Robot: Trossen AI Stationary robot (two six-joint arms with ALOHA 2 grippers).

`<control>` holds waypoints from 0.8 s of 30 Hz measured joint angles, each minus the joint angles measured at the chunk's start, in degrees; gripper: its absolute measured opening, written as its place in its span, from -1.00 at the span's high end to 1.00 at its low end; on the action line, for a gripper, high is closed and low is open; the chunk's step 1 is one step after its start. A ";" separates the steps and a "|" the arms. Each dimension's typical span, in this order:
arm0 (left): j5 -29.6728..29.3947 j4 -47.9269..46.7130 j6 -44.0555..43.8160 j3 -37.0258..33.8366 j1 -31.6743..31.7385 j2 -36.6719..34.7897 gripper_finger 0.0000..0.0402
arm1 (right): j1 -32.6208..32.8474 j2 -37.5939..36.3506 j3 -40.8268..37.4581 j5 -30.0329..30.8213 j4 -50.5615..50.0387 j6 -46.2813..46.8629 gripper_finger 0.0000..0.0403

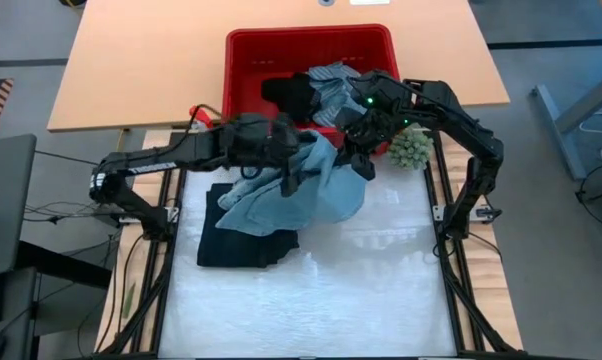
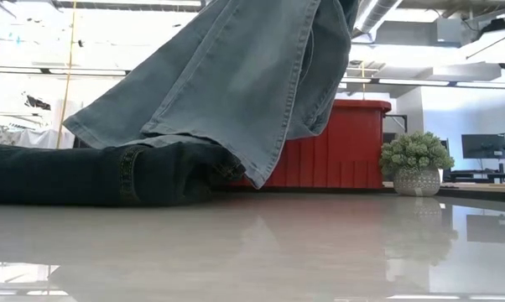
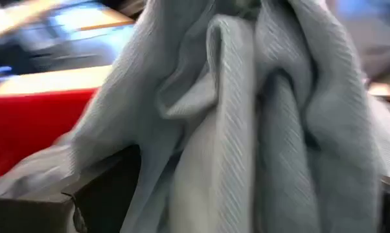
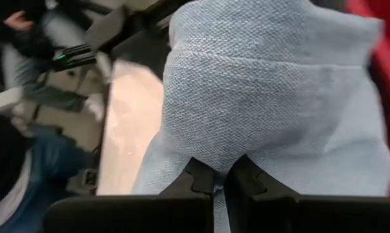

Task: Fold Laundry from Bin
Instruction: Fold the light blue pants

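The light blue jeans (image 1: 306, 185) hung in front of the red bin (image 1: 243, 60), lifted above the table, one leg draped onto a dark navy garment (image 1: 243, 240). The right gripper (image 4: 219, 184) had its fingers clenched on the denim near the bin's front rim. The left gripper (image 1: 286, 172), beside it, had its fingers spread wide, with cloth lying between them.

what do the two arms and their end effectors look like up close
Both arms are dark, near-black jointed links. The right arm shows small green indicator lights near its wrist. The left arm has thin cables trailing from its base. The right end effector has two black blocky fingers with angular, notched tips. The left end effector is a bulky black housing.
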 joint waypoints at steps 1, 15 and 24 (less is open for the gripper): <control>4.19 -1.55 0.78 1.38 0.60 0.74 -0.90 | 0.08 0.00 0.00 -1.09 0.01 -0.80 0.83; 25.75 -6.14 7.67 6.68 2.14 4.68 0.84 | 0.80 0.02 0.00 -11.55 -0.75 -2.73 0.81; 26.38 -4.95 7.04 6.63 2.39 2.05 0.98 | -3.42 -2.58 0.00 -18.92 -0.84 -1.18 -0.08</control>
